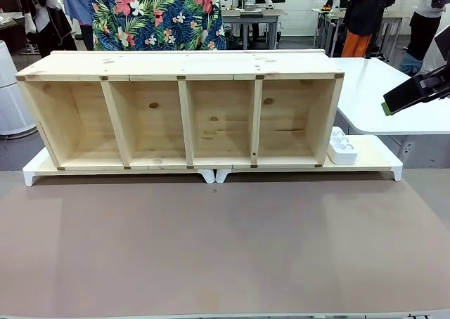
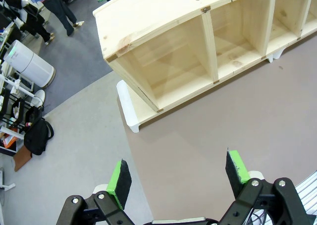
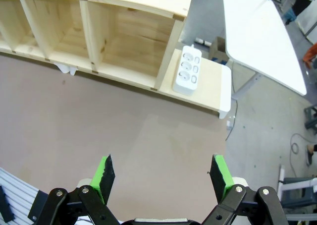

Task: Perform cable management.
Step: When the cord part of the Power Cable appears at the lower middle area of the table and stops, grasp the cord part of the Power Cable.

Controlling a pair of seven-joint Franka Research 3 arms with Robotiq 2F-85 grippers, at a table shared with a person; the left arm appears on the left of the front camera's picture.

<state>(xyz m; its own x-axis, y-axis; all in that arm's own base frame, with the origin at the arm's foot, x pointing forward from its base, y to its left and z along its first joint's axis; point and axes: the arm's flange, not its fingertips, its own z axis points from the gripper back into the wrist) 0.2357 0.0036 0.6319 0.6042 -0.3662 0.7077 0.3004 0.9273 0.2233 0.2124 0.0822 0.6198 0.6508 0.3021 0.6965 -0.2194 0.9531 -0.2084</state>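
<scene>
Where the cable lies cannot be told, so its direction from either pincer and the run of its long axis stay unsettled, and the coming move probably has to begin with finding it. The left pincer (image 2: 178, 174) hangs wide and empty above the left edge of the brown table (image 1: 211, 249). The left end of the wooden shelf (image 1: 186, 64) sits at about one o'clock from it. The right pincer (image 3: 161, 174) is likewise spread wide and holds nothing. From it, the white power strip (image 3: 187, 70) lies at about twelve o'clock, flat on the white stand (image 1: 376, 157) just beside the shelf's right end. Its long axis points roughly toward the pincer. If a plug is to meet that strip, the right arm looks the nearer one. The shelf's four open compartments face the robot, and its right wall stands close against the strip. A person (image 1: 151, 13) in a flowered shirt stands behind the shelf at about eleven o'clock in the front view.
</scene>
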